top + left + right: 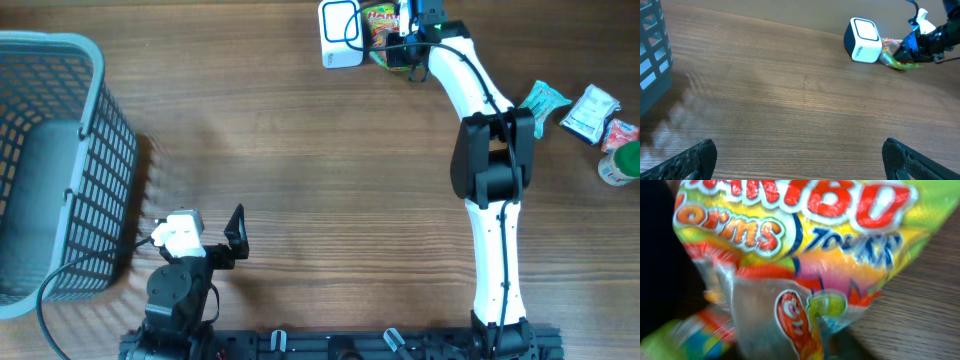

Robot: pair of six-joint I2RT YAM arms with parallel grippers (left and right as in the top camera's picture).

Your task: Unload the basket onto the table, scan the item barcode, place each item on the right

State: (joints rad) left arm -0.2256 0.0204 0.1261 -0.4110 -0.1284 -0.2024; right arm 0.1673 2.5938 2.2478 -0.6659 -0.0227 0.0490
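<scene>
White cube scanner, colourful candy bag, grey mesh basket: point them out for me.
white cube scanner (338, 27): overhead view, top face.
colourful candy bag (805, 245): right wrist view, printed front.
grey mesh basket (115, 170): overhead view, right wall.

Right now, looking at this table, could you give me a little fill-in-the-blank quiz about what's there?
The gray basket sits on the table's ___ side. The left tool is wide ___, holding nothing. The white scanner stands beside a colourful candy bag, which the ___ arm reaches toward. Missing words: left; open; right.
</scene>
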